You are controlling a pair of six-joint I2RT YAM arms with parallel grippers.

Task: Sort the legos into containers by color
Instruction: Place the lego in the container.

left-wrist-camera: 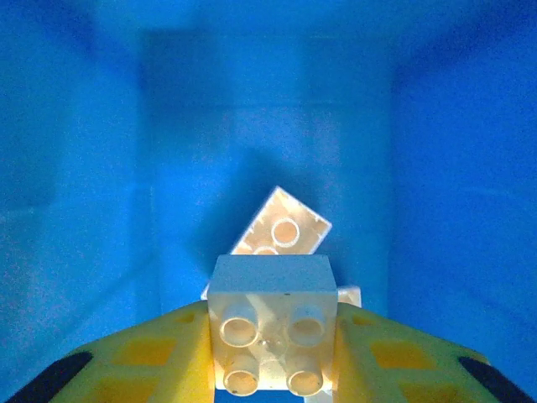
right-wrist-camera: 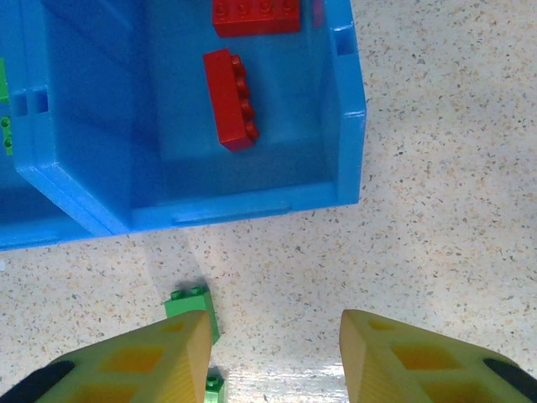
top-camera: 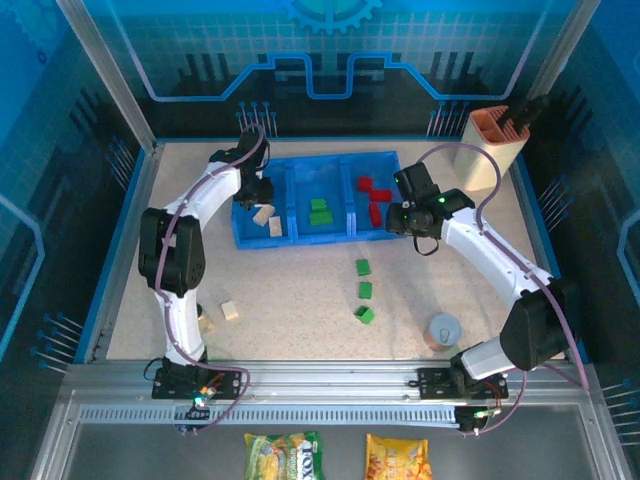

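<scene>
We see the left gripper (left-wrist-camera: 273,361) clenched on a cream brick (left-wrist-camera: 268,290) over the left compartment of the tray (top-camera: 300,240) — the right gripper (right-wrist-camera: 275,348) stands released and empty, beside its near right corner.

Bright, even light falls from above on your table (top-camera: 300,290); the tray (top-camera: 310,238) throws only a thin, soft shadow just before its near wall. Inside the tray, your left wrist view is washed deep blue and hazy, the cream brick (left-wrist-camera: 268,290) glaring pale. Nearer than the tray, the yellow fingers (right-wrist-camera: 143,361) look soft at the right wrist view's bottom edge.
</scene>
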